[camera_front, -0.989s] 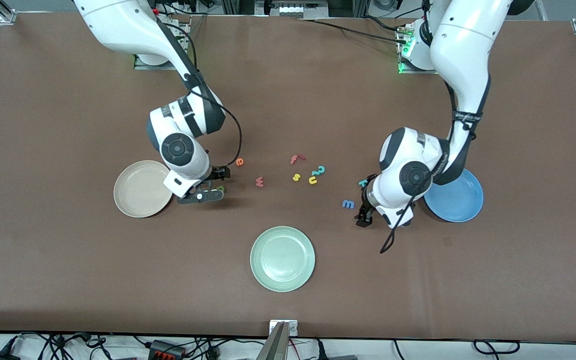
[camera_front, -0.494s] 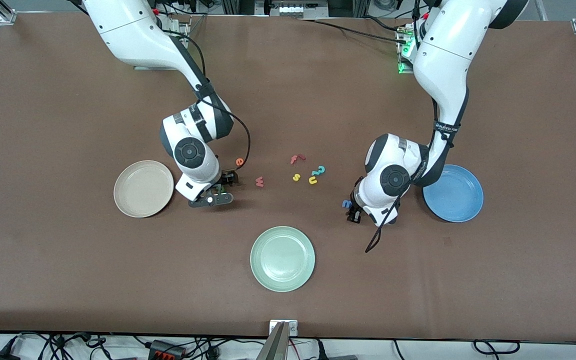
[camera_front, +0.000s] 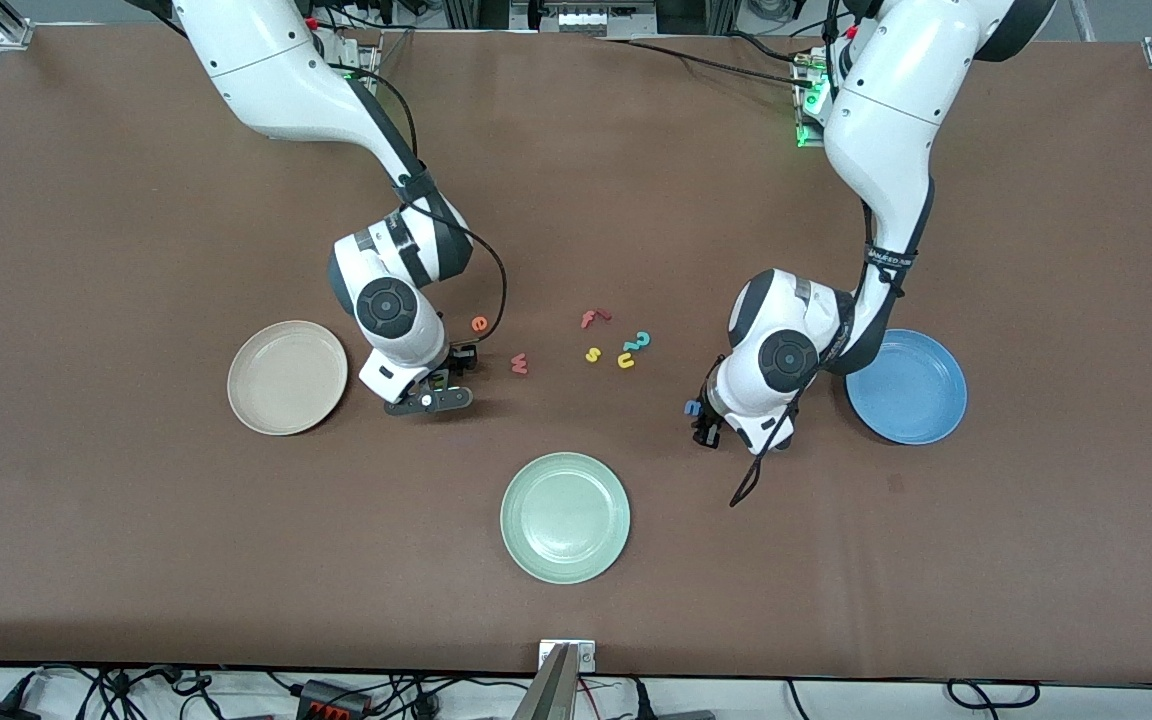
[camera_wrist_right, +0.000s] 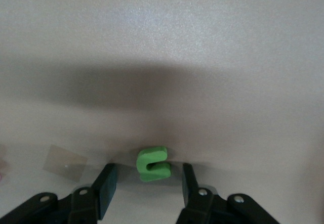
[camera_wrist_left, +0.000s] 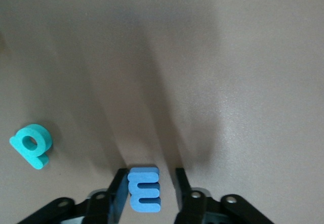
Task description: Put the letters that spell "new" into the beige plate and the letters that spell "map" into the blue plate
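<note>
Now blue m and green n sit between claw fingers

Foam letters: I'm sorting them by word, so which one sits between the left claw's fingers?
The blue "m", framed by the left claw; the teal "p" lies apart beside it.

The front view looks down from high across the surface, facing both arm bases, and takes in the whole surface. The 2 wrist views sit close above it, each looking down past its own tool. The left wrist view shares the blue "m" with the front view; the right wrist view frames the green "n".
</note>
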{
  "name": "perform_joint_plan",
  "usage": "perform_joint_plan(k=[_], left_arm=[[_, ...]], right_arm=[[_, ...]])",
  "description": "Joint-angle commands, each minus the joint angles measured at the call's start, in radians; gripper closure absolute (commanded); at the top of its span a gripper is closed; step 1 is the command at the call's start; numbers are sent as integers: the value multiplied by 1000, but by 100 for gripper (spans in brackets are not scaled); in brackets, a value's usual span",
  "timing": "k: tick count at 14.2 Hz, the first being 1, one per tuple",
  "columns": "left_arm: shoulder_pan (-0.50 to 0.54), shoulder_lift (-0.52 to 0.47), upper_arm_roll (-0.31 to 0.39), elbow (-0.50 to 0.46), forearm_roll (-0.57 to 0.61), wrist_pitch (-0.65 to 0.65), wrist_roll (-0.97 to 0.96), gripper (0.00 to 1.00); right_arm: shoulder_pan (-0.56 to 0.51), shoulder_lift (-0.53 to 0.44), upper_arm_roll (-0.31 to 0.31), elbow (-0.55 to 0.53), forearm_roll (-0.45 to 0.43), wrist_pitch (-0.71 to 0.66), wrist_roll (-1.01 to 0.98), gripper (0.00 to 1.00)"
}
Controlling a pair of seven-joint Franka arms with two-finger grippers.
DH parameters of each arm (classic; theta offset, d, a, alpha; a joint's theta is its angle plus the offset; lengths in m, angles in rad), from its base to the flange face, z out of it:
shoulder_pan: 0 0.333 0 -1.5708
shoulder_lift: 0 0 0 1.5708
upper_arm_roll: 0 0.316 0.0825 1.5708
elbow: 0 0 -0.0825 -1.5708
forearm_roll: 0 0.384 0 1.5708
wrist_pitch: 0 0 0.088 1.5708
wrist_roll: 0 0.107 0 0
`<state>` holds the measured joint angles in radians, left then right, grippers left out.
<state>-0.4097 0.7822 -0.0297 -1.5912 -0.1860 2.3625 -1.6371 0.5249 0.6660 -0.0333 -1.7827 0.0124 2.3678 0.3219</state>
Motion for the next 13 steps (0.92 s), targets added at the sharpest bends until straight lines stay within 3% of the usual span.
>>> perform_joint_plan(k=[1,4,7,9,13], left_arm=[[-14,0,8,5,-15,0,16,90],[-5,-35,10,10,-16,-22,92,96],[5,-81,25,36,-15,-176,260,96],[29,-128,34,39,6,-280,479,95],[95,-188,34,37,129,-411,950,92]], right_arm=[[7,18,-5,22,14,13,6,60],[4,18,-7,25,14,13,0,76],[-8,12,-8,35,14,10,-3,77],[-28,-26,-17,36,14,-8,-6,77],[-207,-113,-16,32,15,-180,-36,77]])
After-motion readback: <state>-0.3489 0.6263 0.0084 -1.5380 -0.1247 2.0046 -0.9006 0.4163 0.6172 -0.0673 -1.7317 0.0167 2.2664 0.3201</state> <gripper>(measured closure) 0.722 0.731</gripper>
